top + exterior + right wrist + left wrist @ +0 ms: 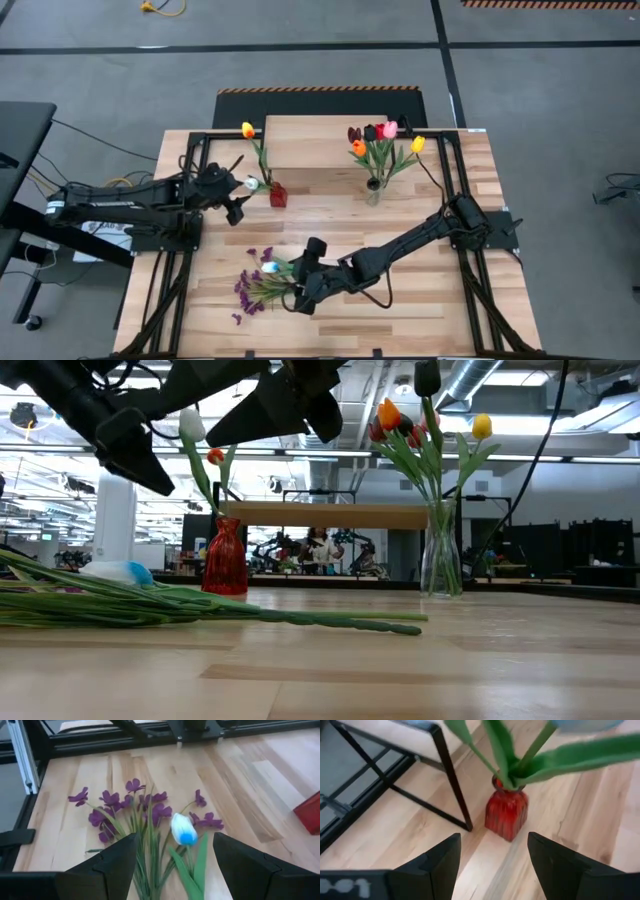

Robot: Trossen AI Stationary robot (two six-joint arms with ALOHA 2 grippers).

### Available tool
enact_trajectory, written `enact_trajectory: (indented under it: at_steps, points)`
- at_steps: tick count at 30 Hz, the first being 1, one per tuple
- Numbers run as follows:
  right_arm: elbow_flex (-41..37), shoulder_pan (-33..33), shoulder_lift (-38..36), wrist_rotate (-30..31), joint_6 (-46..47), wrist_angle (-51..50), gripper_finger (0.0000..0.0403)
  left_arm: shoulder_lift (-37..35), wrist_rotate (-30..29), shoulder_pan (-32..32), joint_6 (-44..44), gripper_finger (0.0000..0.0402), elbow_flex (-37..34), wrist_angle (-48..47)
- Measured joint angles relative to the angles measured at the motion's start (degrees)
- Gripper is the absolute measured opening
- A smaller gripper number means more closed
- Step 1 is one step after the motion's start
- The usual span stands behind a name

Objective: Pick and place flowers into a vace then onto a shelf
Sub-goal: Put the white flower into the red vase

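The flowers (pixel 262 282) still to be placed lie flat on the table (pixel 420 320) in the lower left part of the high view: purple sprigs (pixel 116 805), long green stems, and one white tulip with a blue base (pixel 183 829). They look very light. The stems seem thin and flexible, probably plastic over wire, so they will bend and swing when lifted. The heads are soft and can crush, so the best place to take hold is the middle of one stem, away from the blossom and leaves. The stems lie close together, so more than one may come up.

The right gripper (pixel 175 870) hangs just above this bunch with its fingers spread wide and nothing between them.

Toward the upper left of the high view, a small red vase (pixel 278 195) stands on the table near the black leg of the shelf (pixel 310 128) and holds a yellow tulip (pixel 247 130) and a white one (pixel 252 183). The left gripper (pixel 492 865) is near it, its fingers apart and empty, the vase ahead of them.

A clear glass vase (pixel 373 190) in the upper middle holds the red, orange, pink, yellow and dark tulips (pixel 385 135).

The only writing is some pale characters on the left gripper's body, too partial to read. No brand shows.
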Motion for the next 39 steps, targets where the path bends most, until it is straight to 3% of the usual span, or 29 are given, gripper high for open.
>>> enact_trajectory:
  at_steps: [3, 8, 18, 25, 32, 35, 39]
  points:
    - [0.1, -0.4, 1.0, -0.6, 0.0, -0.4, 0.0255, -1.3, 0.0, -0.9, 0.0, 0.0222, 0.0, -0.3]
    - [0.4, -1.9, 5.9, -7.0, -1.0, 3.5, 0.0255, -4.9, 0.0, -3.8, -1.4, 0.0222, 0.0, -1.0]
    - [0.9, -5.9, 9.6, -7.3, -1.0, 4.5, 0.0255, -11.5, -1.4, -10.9, -5.3, 0.0222, 0.0, -1.9]
    - [0.9, -7.4, 10.2, -13.6, -1.3, 1.7, 0.0255, -11.7, -2.0, -14.4, -6.3, 0.0222, 0.0, -1.9]
    - [1.2, -7.3, 13.4, -13.8, 1.5, -0.8, 0.0254, -11.7, -6.4, -17.2, -6.9, 0.0222, 0.0, -1.8]
    - [1.2, -7.3, 14.3, -12.4, 3.0, -1.4, 0.0238, -11.7, -7.1, -18.0, -7.1, 0.0222, 0.0, -1.5]
    - [1.2, -7.3, 14.5, -11.0, 3.3, -2.2, 0.0165, -11.7, -7.5, -18.8, -7.5, 0.0222, 0.0, -1.4]
